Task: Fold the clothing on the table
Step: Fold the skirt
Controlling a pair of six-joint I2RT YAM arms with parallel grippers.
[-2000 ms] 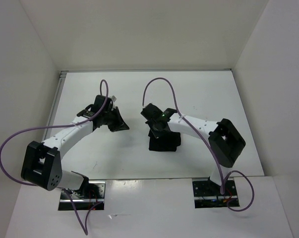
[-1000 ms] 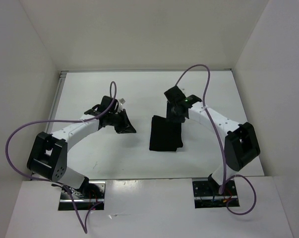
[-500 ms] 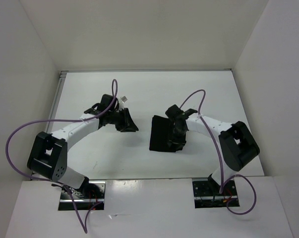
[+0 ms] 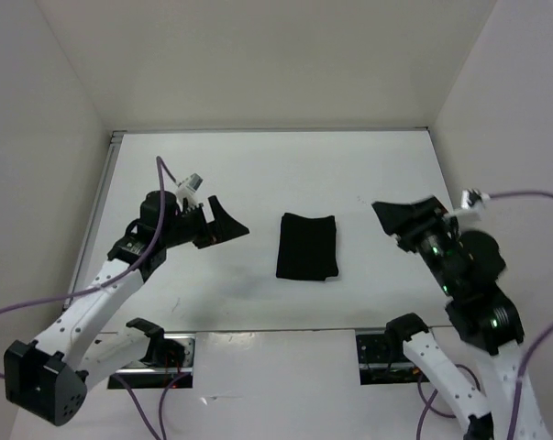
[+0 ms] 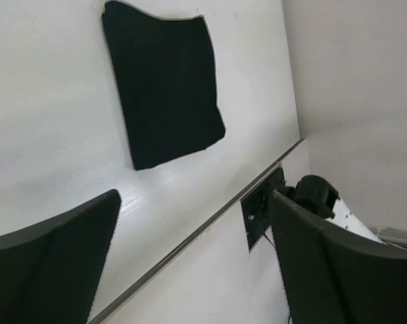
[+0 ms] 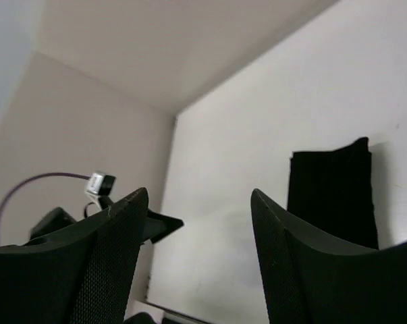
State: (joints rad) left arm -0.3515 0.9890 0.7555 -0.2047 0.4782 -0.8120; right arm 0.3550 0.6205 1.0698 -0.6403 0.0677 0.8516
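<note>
**On the table [image 4: 258, 174], the clothing [image 4: 307, 247] lies alone and untouched**

The clothing is a flat black rectangle near the table's middle, seemingly folded, though the dark fabric hides its layers. The left gripper [image 4: 228, 220] hangs to its left and the right gripper [image 4: 392, 225] to its right, each well apart from it. Both have their fingers spread wide, with nothing between them

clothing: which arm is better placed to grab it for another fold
Left, probably: the left gripper is open and points at the clothing's left edge from close by. The right gripper is open too, but that arm looks raised higher off it.
</note>
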